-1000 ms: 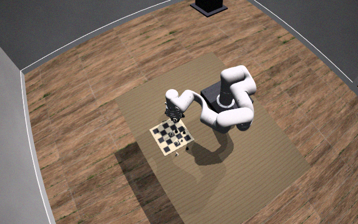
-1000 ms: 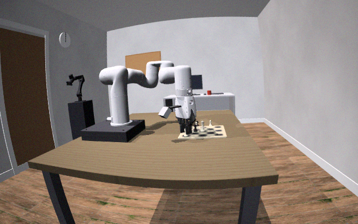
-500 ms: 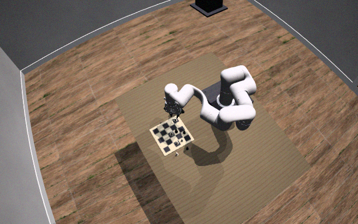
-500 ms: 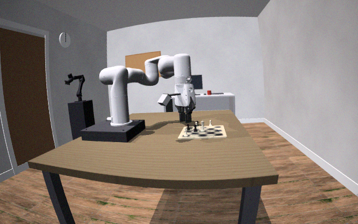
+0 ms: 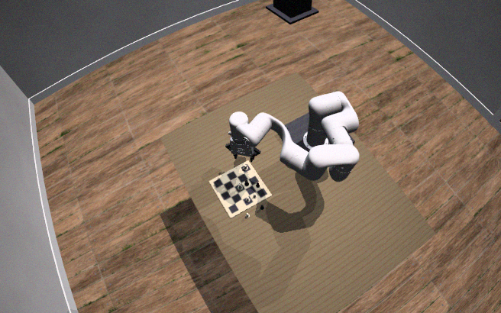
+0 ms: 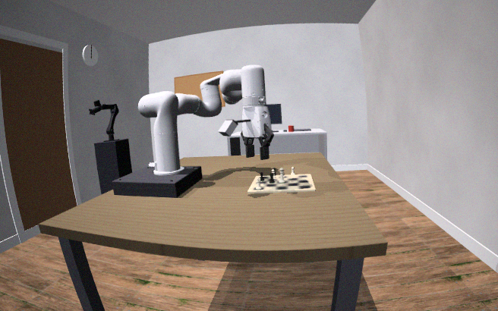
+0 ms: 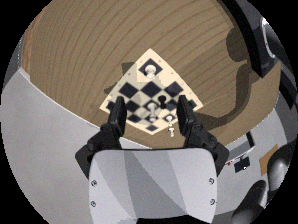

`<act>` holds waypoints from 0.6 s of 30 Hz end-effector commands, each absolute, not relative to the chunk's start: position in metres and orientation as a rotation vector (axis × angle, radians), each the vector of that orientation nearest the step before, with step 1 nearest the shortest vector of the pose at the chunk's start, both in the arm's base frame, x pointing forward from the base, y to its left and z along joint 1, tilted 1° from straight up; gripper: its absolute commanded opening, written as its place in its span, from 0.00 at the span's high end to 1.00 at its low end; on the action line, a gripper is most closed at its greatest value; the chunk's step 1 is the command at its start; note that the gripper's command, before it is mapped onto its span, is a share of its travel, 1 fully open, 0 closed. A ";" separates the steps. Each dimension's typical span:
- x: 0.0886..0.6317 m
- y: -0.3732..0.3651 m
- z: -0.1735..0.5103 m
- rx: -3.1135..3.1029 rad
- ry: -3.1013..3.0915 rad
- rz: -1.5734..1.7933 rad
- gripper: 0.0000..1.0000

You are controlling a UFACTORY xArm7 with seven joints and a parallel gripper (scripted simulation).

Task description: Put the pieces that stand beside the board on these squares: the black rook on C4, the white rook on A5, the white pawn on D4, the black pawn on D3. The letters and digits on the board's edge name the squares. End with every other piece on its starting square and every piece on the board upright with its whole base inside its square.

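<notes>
“At the left of the exterior view, what is shown?”

“A dark base plate (image 5: 295, 127) (image 6: 146, 190) on the wooden table (image 5: 344, 248) (image 6: 212, 224) (image 7: 105, 35), carrying the white arm (image 5: 332, 156) (image 6: 166, 133). Its forward section reaches right and ends in a downward-pointing gripper (image 5: 244, 157) (image 6: 256, 157) (image 7: 151, 103).”

“And the state of that gripper?”

“Open — the two fingers stand well apart, with nothing held between them. The fingertips hang well above the table, clear of every piece.”

“Continue to the right, please.”

“Next comes the chessboard (image 5: 231, 216) (image 6: 281, 191) (image 7: 150, 51), lying flat. A white piece (image 5: 245, 168) (image 6: 259, 184) (image 7: 150, 71) stands upright on a dark corner square. Farther right are a small black piece (image 5: 257, 185) (image 6: 261, 176), a taller black piece (image 5: 247, 183) (image 6: 272, 177) (image 7: 162, 101) and a tall white piece (image 5: 240, 187) (image 6: 282, 175) (image 7: 153, 111), all upright on the board.”

“Which pieces lie outside it?”

“In the top view, from left to right: a light piece (image 5: 247, 215) (image 6: 292, 171) (image 7: 171, 130), then a dark piece (image 5: 262, 208) — both near the board's edge, off its squares. Their kinds and the edge lettering are too small to tell.”
</notes>
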State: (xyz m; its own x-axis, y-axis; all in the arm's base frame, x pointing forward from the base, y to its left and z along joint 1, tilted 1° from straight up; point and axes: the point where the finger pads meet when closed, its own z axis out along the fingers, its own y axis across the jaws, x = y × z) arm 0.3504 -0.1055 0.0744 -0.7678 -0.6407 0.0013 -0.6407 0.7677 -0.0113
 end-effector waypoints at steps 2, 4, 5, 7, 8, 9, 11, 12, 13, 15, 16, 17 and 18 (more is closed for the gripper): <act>0.351 -0.106 0.076 -1.069 2.948 -0.020 0.00; 0.351 -0.106 0.076 -1.069 2.948 -0.020 0.00; 0.351 -0.106 0.076 -1.069 2.948 -0.020 0.00; 0.351 -0.106 0.076 -1.069 2.948 -0.020 0.00; 0.351 -0.106 0.076 -1.069 2.948 -0.020 0.00; 0.351 -0.106 0.076 -1.069 2.948 -0.020 0.00; 0.351 -0.106 0.076 -1.069 2.948 -0.020 0.00; 0.351 -0.106 0.076 -1.069 2.948 -0.020 0.00; 0.351 -0.106 0.076 -1.069 2.948 -0.020 0.00; 0.351 -0.106 0.076 -1.069 2.948 -0.020 0.00; 0.352 -0.105 0.076 -1.070 2.948 -0.021 0.00; 0.358 -0.100 0.076 -1.074 2.947 -0.022 0.00; 0.370 -0.090 0.076 -1.083 2.943 -0.025 0.00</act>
